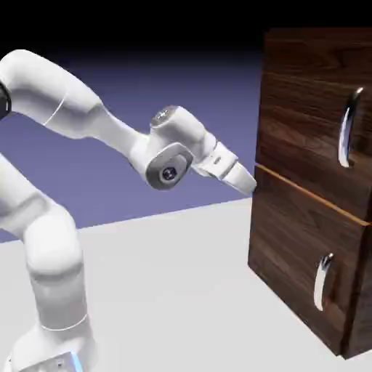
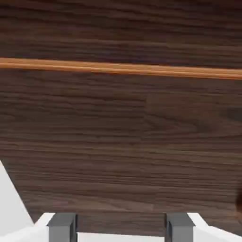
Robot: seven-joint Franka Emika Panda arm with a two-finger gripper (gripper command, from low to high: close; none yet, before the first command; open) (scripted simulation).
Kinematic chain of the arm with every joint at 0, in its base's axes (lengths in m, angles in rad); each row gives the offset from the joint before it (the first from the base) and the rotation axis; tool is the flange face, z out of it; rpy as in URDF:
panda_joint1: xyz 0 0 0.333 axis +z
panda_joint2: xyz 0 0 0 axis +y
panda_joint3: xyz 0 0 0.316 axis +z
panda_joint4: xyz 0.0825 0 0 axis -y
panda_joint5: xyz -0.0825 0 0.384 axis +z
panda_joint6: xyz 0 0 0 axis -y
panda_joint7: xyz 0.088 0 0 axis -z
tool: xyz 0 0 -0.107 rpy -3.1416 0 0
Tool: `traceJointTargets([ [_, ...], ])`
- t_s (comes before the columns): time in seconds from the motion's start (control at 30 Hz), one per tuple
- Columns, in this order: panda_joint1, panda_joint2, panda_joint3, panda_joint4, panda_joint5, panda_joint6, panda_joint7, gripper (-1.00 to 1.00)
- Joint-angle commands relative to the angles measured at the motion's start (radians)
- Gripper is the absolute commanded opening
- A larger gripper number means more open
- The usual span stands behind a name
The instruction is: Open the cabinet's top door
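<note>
The claw is being held well open, with nothing being gripped. The top door is being seen shut on the cabinet's upper part, its long handle being offered higher and toward the exterior view's right. For a sound approach, the claw is probably needing to be raised, swung across and squared to the bar before being closed. The lower door is being faced instead, and its short handle is best being avoided.

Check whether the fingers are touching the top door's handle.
Apart. The exterior view shows bare wood of the top door between the fingers and its handle.
</note>
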Motion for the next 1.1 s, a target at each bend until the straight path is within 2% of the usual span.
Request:
traceJointTargets([
  [0.0, 0.015, -0.005, -0.018, 0.012, -0.044, 0.002, 0.032, 0.00],
  [1.07, 0.490, -0.174, -0.581, 0.387, -1.435, 0.063, 1.049, 0.00],
])
